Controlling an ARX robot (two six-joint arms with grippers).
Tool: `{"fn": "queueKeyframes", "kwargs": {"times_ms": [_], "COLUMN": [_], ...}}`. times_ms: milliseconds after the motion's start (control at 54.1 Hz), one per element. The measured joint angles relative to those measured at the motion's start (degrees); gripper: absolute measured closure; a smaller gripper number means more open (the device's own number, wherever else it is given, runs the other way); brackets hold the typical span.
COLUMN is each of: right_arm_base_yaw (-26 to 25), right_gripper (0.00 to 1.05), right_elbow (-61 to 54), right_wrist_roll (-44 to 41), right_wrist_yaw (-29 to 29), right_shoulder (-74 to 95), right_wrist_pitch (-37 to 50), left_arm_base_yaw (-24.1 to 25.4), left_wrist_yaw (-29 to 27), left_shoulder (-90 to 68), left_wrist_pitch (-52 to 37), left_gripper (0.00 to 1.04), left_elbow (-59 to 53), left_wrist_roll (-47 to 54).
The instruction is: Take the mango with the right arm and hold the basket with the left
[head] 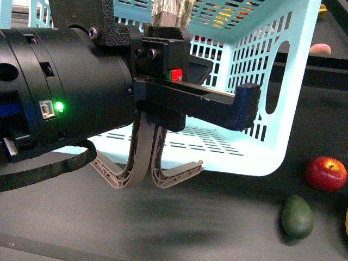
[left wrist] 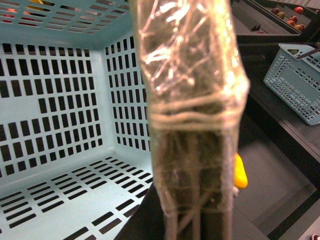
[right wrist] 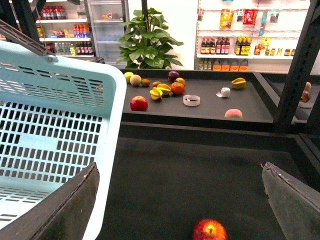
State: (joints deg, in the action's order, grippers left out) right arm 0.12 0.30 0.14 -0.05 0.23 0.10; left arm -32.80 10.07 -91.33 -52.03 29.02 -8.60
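Right hand (right wrist: 179,172) hangs wide open and empty, a red apple (right wrist: 210,231) before it. The mango (left wrist: 240,172) lies on the desk (left wrist: 280,200) near the basket (left wrist: 60,125), half hidden. It looks smooth, likely slippery and bruisable, so clasp its broad middle gently. Whether the left hand (left wrist: 192,125) grips, I cannot tell.

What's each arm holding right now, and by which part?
Right gripper: nothing, jaws wide open and empty. Left gripper: cannot tell; its wrapped finger blocks the view in front of the basket.
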Motion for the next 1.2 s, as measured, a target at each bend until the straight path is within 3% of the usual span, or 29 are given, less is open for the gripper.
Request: {"fn": "queueKeyframes", "kwargs": {"times_ms": [814,925,1091,1202], "right_arm_base_yaw": [0.07,-1.14,-10.19,-12.94], "right_gripper": [0.08,0.08,0.08,0.08], "right_elbow": [-0.02,-0.09,0.2,1.29], "right_wrist_roll": [0.17,3.17,4.07,1.22], "right_wrist_yaw": [0.48,2.89,-5.27,-6.93], "right_shoulder": [-0.02,3.63,26.12,43.1], "right_wrist_pitch": [0.15,8.59,26.95,39.08], "left_arm_base_yaw": [-0.15,-0.15,-0.15,-0.15], "left_wrist_yaw": [-1.6,-1.57,-1.95,-1.97], "left_shoulder": [0.0,0.0,0.0,0.0], "left_wrist_pitch": [1.22,1.22,1.22,1.22], "left_gripper": [0.97,0.97,0.98,0.98], "left_elbow": [0.0,0.0,0.0,0.0], "left_wrist_roll": [1.33,1.36,1.46,1.46]}}
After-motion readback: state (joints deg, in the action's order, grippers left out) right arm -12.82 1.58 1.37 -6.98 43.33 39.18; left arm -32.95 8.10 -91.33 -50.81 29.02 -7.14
